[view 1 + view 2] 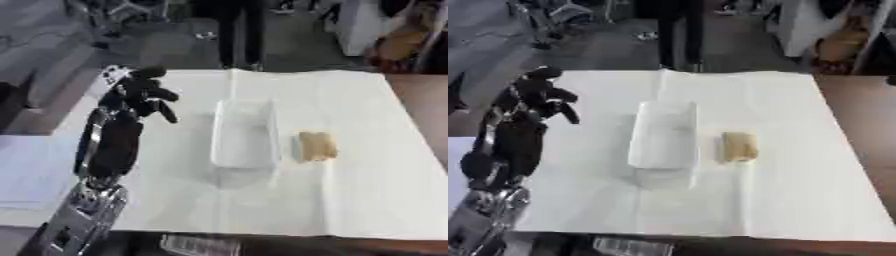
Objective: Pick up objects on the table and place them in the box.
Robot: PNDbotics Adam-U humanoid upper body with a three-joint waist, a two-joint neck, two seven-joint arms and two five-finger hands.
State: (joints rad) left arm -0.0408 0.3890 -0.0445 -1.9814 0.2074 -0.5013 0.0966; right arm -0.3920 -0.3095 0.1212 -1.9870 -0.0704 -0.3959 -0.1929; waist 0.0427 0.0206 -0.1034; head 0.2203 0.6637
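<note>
Take the box (245,134) as your landmark: its open top has nothing over it. Left of the box your left hand (140,97) and forearm hang over the surface (367,190). Just right of the box lies a tan block (316,145); beyond that and nearer you, the white cover lies bare.
</note>
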